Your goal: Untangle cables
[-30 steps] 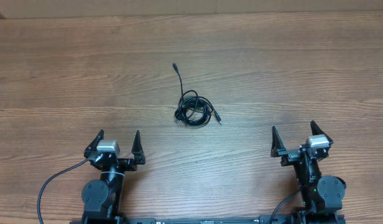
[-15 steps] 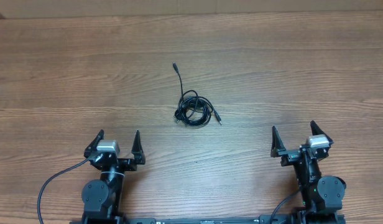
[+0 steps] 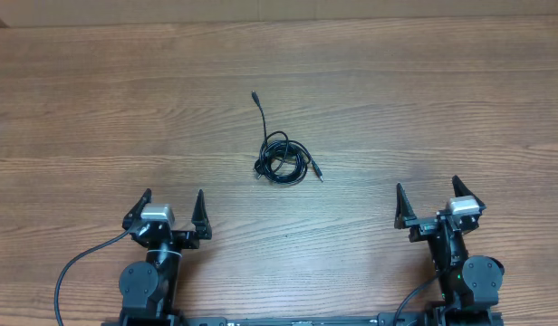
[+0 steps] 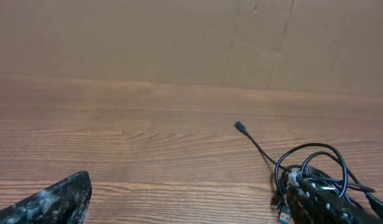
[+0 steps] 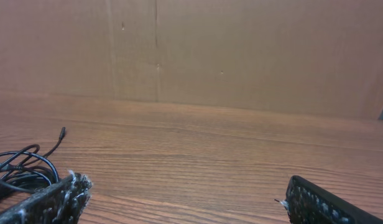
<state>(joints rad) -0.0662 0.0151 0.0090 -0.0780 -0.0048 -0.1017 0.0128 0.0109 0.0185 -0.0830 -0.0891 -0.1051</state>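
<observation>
- Cables [image 3: 281, 163]: thin, black, flexible cords with a matte finish, bunched into 1 small knot of loose overlapping loops. They lie on the counter [image 3: 98, 109] near its middle, forward of both arms and somewhat nearer the left one. They also show at the lower right of the left wrist view [image 4: 316, 165] and the lower left of the right wrist view [image 5: 20, 165].
- Stray strand [image 3: 261, 113]: 1 single cord leaving the knot on its far side, gently curved, ending in a small dark plug [image 3: 254, 94] that lies flat on the counter.
- Second plug [image 3: 317, 172]: a short, slim tip poking out at the knot's right edge.
- Left end effector [image 3: 173, 201]: 2 black tapered fingers [image 4: 51, 199], their surface speckled with pale scuffs. Spread wide, holding nothing, well apart from the cables.
- Right end effector [image 3: 428, 192]: same build, with rough, flecked fingers [image 5: 51, 199]. Spread wide, empty, well apart from the cables.
- Counter: flat brown wood-grain surface with a slight sheen, the grain running left to right.
- Panel [image 4: 117, 37]: plain brown, cardboard-like wall along the counter's far edge, with faint vertical creases.
- Arm cord [image 3: 75, 272]: thicker, smooth black cord curving in an arc beside the left arm's base.
</observation>
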